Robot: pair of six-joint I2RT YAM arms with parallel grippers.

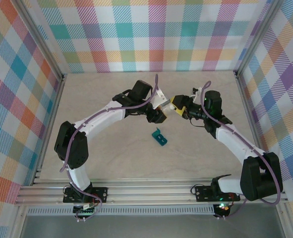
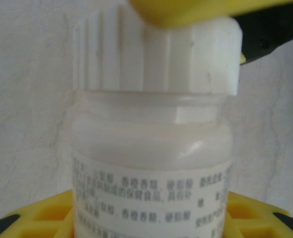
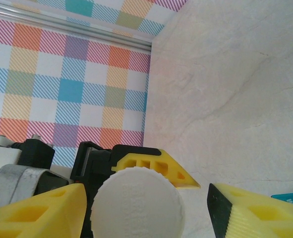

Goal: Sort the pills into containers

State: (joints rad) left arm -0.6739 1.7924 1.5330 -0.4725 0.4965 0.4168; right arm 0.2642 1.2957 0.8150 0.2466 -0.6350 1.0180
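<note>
Bottle [image 2: 151, 144]: milky matt plastic, ribbed cap [image 2: 156, 54], paper label [image 2: 151, 198]. Bench [image 1: 96, 89]: smooth matt stone-look. Box [image 1: 159, 138]: smooth teal plastic.

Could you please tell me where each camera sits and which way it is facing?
Top external: above and behind the bases, looking down on the table; left arm, right arm and teal pill box show.
Left wrist: faces along its own yellow fingers at the white bottle's side.
Right wrist: faces the top of the bottle's cap, between its own yellow fingers.
Shared: both wrist views show the cap.
</note>
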